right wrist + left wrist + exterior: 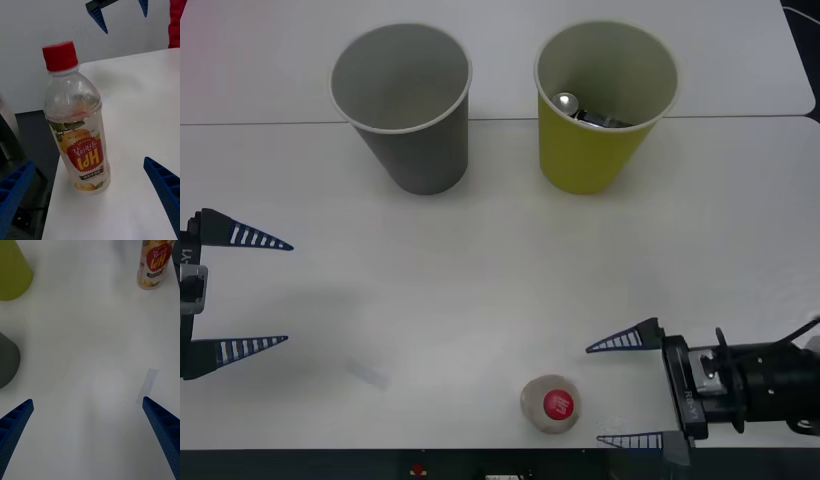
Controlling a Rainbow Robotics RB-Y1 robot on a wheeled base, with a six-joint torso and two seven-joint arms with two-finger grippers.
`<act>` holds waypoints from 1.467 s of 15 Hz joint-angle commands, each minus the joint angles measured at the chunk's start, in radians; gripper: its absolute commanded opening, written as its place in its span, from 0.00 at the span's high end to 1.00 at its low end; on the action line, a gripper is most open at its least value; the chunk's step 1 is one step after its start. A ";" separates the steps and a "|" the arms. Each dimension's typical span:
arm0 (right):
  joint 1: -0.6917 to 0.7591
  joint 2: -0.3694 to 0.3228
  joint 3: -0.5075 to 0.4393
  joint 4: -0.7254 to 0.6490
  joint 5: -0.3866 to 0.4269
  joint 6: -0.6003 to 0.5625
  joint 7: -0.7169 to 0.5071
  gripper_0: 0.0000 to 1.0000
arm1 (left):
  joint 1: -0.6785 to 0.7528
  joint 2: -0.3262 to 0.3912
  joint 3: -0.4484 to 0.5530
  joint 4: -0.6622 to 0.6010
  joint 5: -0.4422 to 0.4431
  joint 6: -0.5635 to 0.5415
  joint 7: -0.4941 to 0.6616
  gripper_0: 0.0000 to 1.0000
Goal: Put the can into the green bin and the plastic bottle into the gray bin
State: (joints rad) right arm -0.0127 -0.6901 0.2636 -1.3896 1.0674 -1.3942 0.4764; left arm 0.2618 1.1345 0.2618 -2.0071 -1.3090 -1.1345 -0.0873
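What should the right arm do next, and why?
Probably ease the right gripper forward around the bottle and close. The can already lies in the green bin; the bottle stands upright near the table's front edge, just ahead of the open fingers, untouched. The gray bin holds nothing. The left gripper waits open at the left.

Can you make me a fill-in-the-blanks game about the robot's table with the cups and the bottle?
1. The can lies inside the ____ bin.
2. The plastic bottle has a ____ cap.
3. The tool nearest the bottle is the ____ tool, and it is open.
4. The gray bin stands on the green bin's ____ side in the front view.

Missing words: green; red; right; left
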 commanded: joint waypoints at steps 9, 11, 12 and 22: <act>0.017 0.179 0.008 0.018 0.102 0.032 0.016 0.00 | 0.000 0.000 0.000 0.000 0.000 0.000 0.000 0.00; 0.022 0.187 0.008 0.017 0.102 0.037 0.022 0.00 | 0.000 0.000 0.000 0.000 0.000 0.000 0.000 0.00; 0.025 0.187 0.008 0.018 0.102 0.035 0.024 0.00 | 0.000 0.000 0.000 0.000 0.000 0.000 0.000 0.00; 0.028 0.187 0.008 0.017 0.102 0.038 0.030 1.00 | 0.000 0.000 0.000 0.000 0.000 0.000 0.000 0.00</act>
State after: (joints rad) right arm 0.0153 -0.5031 0.2715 -1.3719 1.1689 -1.3557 0.5074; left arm 0.2618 1.1345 0.2618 -2.0071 -1.3090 -1.1345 -0.0873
